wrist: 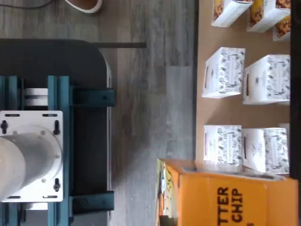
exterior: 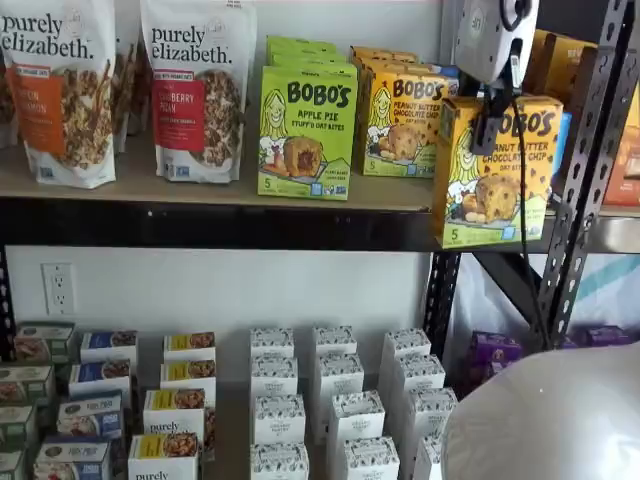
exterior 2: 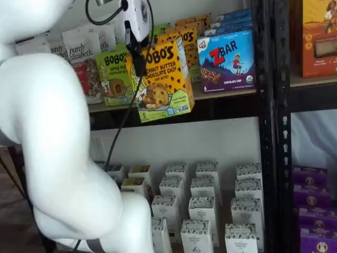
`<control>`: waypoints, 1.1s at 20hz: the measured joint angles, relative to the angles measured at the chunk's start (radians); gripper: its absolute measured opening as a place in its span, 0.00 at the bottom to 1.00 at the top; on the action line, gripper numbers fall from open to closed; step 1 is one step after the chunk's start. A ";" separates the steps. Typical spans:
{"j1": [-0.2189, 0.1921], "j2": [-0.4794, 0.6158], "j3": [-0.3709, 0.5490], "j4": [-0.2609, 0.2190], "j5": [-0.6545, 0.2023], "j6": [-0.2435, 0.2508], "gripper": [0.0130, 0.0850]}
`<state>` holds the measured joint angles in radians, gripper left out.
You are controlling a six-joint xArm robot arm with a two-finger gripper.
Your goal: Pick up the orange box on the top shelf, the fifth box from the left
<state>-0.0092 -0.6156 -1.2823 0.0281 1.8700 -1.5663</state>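
Gripper [exterior: 487,125] reaches down from above, its fingers clamped on the orange box [exterior: 497,170], held tilted clear in front of the top shelf [exterior: 200,222].

Grey wood-plank floor [wrist: 141,94] seen in wrist view, pale light patches across it. White wall [exterior: 220,285] behind shelving; white power outlet [exterior: 58,288] on it, left, under upper board. Black perforated uprights [exterior: 590,150] carry racks; diagonal black brace [exterior: 510,285] below. Second rack bay to the side, black post [exterior 2: 281,132] between bays. Tan lower board [wrist: 225,108] beside floor edge. Even, soft indoor light; no windows visible.
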 joint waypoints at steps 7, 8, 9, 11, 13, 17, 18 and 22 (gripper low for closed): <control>-0.012 0.004 -0.009 0.031 0.051 -0.001 0.17; -0.018 0.012 -0.019 0.043 0.069 -0.002 0.17; -0.023 0.021 -0.028 0.054 0.087 -0.003 0.17; -0.029 0.029 -0.038 0.071 0.109 -0.004 0.17; -0.035 0.033 -0.043 0.085 0.122 -0.005 0.17; -0.041 0.023 -0.033 0.100 0.109 -0.007 0.17; -0.042 0.019 -0.029 0.101 0.102 -0.007 0.17; -0.049 0.013 -0.019 0.116 0.090 -0.010 0.17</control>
<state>-0.0585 -0.6023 -1.3011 0.1445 1.9604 -1.5758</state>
